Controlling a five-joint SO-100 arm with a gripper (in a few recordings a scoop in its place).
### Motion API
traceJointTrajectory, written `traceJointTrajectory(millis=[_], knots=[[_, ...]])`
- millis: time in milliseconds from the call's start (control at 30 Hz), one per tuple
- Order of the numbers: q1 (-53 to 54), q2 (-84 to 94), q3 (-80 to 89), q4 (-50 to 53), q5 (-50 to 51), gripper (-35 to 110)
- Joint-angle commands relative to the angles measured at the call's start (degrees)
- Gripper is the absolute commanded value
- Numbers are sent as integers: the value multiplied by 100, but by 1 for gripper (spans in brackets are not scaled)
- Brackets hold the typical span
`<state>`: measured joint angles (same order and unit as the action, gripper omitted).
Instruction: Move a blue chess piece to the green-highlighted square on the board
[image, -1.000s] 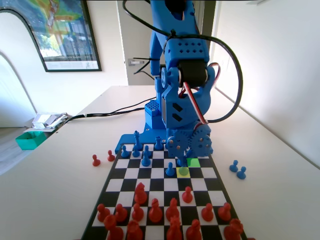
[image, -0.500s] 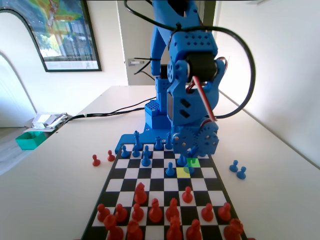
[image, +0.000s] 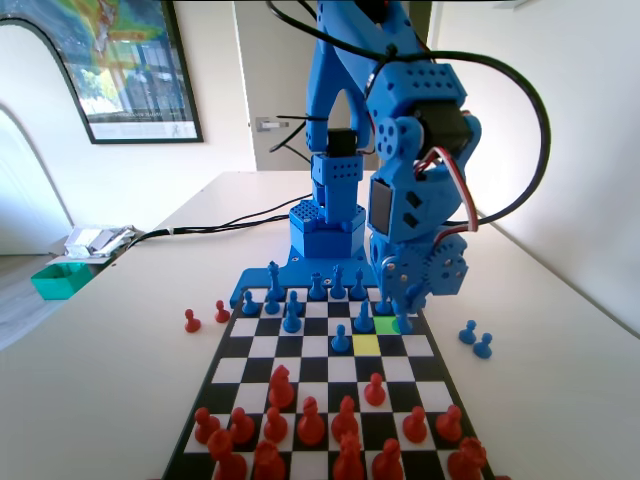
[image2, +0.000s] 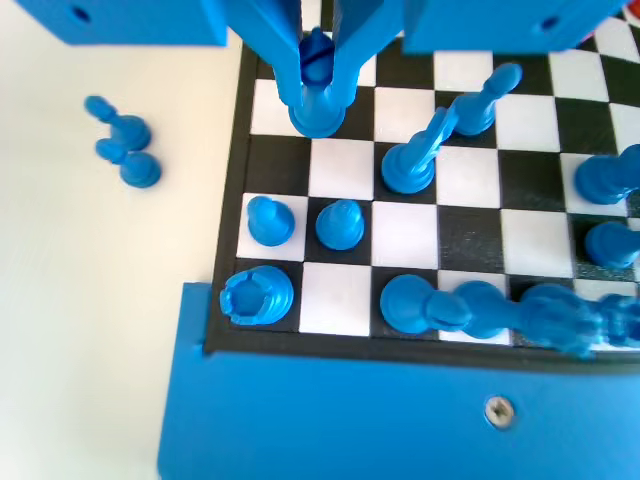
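Fixed view, left to right: two red pawns (image: 205, 317) off the board (image: 240, 352) on its left, yellow square (image: 366, 344) next, then green-highlighted square (image: 386, 325) just behind it, with gripper (image: 404, 318) low over that green square and two blue pawns (image: 475, 339) off-board at right. Wrist view: spare blue pawns (image2: 122, 152) lying on table (image2: 90, 330) at left, then gripper (image2: 317, 85) with jaws clamped on the blue chess piece (image2: 318, 98), base at or just above a board square near the left rim.
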<state>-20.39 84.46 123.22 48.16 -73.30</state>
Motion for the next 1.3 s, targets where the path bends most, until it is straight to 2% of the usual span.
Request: traceJointTrajectory(millis=[0, 1167, 1267], knots=[[-105, 536, 141, 18, 26, 1], [158, 536, 606, -431, -246, 1], [167, 536, 571, -457, -176, 4]])
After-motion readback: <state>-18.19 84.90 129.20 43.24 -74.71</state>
